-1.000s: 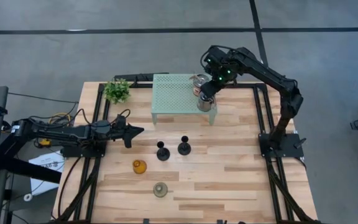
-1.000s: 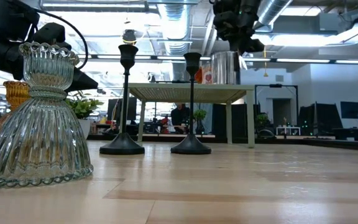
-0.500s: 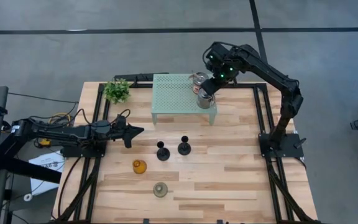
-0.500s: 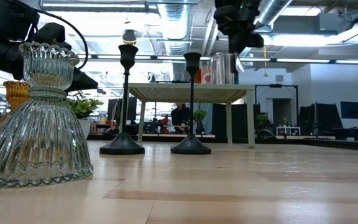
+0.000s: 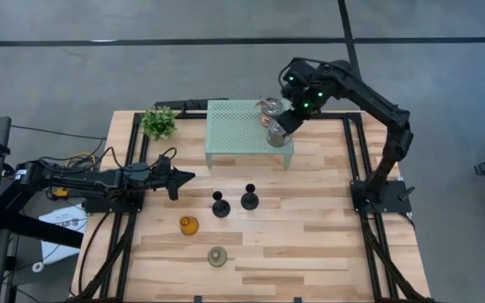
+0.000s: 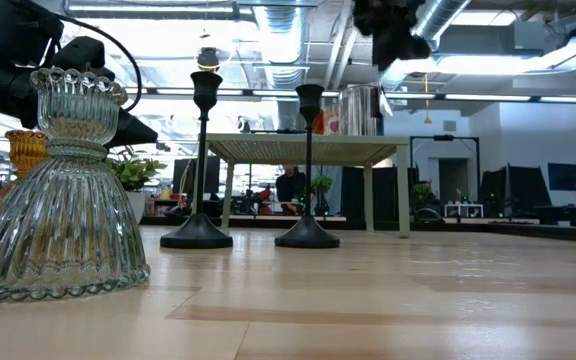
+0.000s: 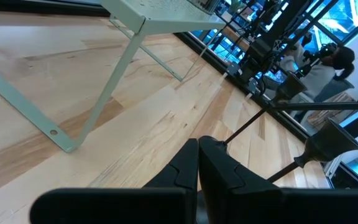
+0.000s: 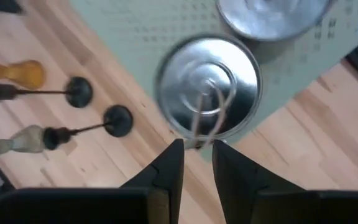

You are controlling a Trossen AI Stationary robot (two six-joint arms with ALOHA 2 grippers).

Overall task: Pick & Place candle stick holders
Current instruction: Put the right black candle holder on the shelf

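Wooden table (image 5: 327,227), high view. Pale green rack (image 5: 234,126) at 12 o'clock carries two silvery jar holders (image 5: 274,133) at its 3 o'clock edge. Right gripper (image 5: 286,122) has lifted off near jar since a second ago, jaws now slightly apart, empty; low view cuts it off at top. Black stemmed pair (image 5: 234,202) at centre, amber holder (image 5: 189,225) and pale green glass holder (image 5: 217,256) toward 7 o'clock. Left gripper (image 5: 183,178) idle at 9 o'clock, jaws together.

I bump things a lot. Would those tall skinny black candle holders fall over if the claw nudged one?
Probably near the top: each black candle holder has a thin tall stem. Its wide round base should steady it against gentle low pushes. They look stiff, not bendy.
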